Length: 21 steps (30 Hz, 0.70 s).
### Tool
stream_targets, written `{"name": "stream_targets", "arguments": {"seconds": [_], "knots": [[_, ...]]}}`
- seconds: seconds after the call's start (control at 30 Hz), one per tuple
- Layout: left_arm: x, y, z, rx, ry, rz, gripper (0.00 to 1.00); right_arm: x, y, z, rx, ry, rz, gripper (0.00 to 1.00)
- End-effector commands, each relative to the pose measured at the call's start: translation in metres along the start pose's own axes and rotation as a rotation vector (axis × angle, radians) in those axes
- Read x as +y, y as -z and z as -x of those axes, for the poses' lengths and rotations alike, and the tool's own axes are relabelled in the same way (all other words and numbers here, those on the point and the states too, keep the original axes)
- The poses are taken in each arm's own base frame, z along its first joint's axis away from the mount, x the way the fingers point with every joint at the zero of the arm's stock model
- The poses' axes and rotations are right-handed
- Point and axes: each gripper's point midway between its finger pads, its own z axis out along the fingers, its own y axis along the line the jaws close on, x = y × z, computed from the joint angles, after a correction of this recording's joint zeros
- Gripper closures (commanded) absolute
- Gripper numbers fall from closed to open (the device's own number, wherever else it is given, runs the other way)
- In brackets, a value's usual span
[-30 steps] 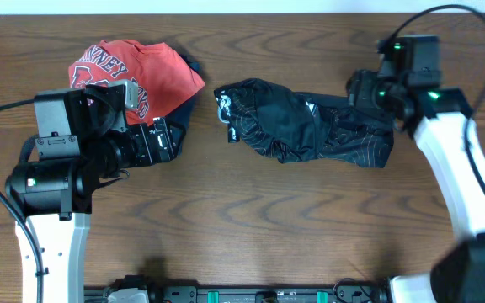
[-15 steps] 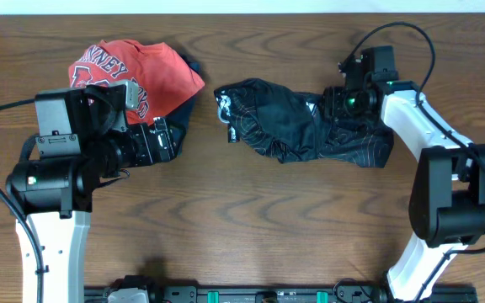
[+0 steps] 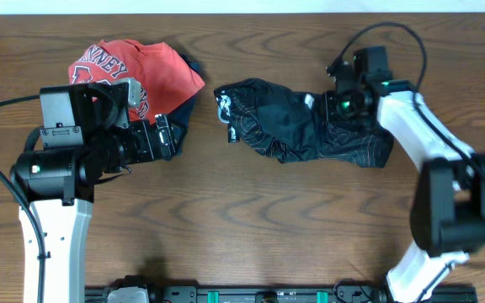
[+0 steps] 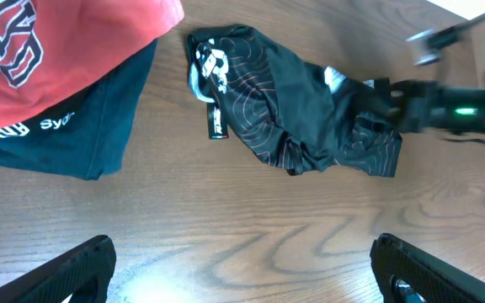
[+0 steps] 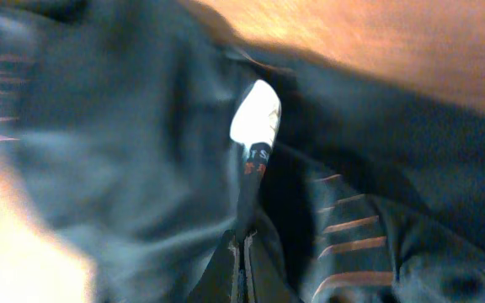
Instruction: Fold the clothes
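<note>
Our right gripper (image 5: pixel 241 255) pinches a fold of the black jersey (image 3: pixel 285 126), fingers tight together; our left gripper (image 4: pixel 242 273) spreads its fingers wide, empty.

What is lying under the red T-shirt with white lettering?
A dark navy fabric garment pokes out below the red T-shirt; how far it runs underneath is covered.

The white-and-black left arm (image 3: pixel 53 219) rises from near left, its black gripper (image 4: pixel 242 263) hovering with fingers (image 4: pixel 82 265) spread wide. The matching right arm (image 3: pixel 411 126) reaches far right, its gripper (image 5: pixel 242 257) pinched together on the black patterned jersey (image 5: pixel 125 151).
</note>
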Motion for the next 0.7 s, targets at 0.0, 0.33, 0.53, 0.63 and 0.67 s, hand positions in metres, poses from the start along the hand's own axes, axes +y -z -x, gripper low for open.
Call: {"name": "stream_targets", "arguments": {"seconds": [0.0, 0.33, 0.53, 0.63, 0.67], "knots": [[-0.003, -0.001, 0.001, 0.006, -0.017, -0.014, 0.02, 0.059, 0.061, 0.021, -0.126, 0.133, 0.104, 0.99], [0.0, -0.001, 0.004, -0.008, -0.04, 0.002, 0.02, 0.193, 0.102, -0.048, -0.048, 0.485, 0.285, 0.99], [0.007, 0.0, 0.006, -0.018, -0.056, 0.048, 0.02, 0.253, 0.096, -0.116, 0.08, 0.783, 0.384, 0.98], [0.007, 0.0, 0.006, -0.018, -0.056, 0.048, 0.02, 0.257, 0.091, -0.128, 0.097, 0.859, 0.321, 0.7], [0.008, 0.0, 0.006, -0.018, -0.056, 0.049, 0.02, 0.254, 0.088, -0.128, 0.096, 0.861, 0.283, 0.68]]}}
